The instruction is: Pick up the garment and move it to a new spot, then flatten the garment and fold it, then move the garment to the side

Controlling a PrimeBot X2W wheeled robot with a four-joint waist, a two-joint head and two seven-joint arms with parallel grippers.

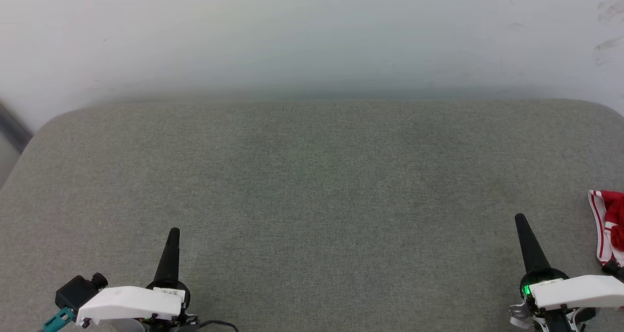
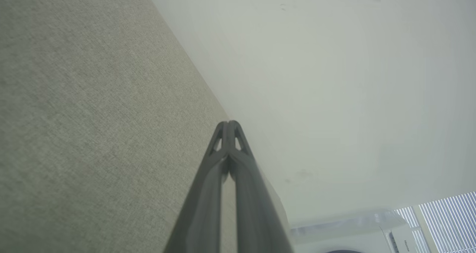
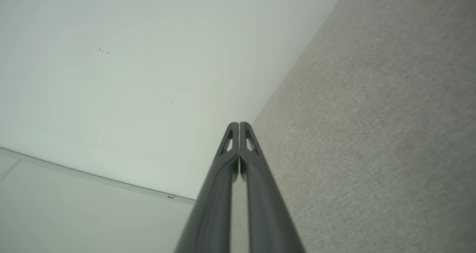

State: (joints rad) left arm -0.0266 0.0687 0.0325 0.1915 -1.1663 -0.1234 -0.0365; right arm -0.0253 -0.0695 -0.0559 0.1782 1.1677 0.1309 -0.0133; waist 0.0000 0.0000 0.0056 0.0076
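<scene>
A small part of the red garment (image 1: 609, 227), with white-and-red striped trim, lies at the right edge of the head view; most of it is cut off by the frame. My right gripper (image 1: 520, 218) is shut a short way to its left, apart from the cloth, with nothing between its fingers. At the lower left my left gripper (image 1: 174, 231) is shut and empty too, far from the garment. In the wrist views the left gripper (image 2: 229, 123) and the right gripper (image 3: 238, 124) each show their fingertips pressed together above the fabric.
A grey-green fabric surface (image 1: 312, 200) spans the head view, with rounded far corners against a pale wall (image 1: 312, 34). A white appliance (image 2: 357, 234) and window blinds (image 2: 446, 223) show low in the left wrist view.
</scene>
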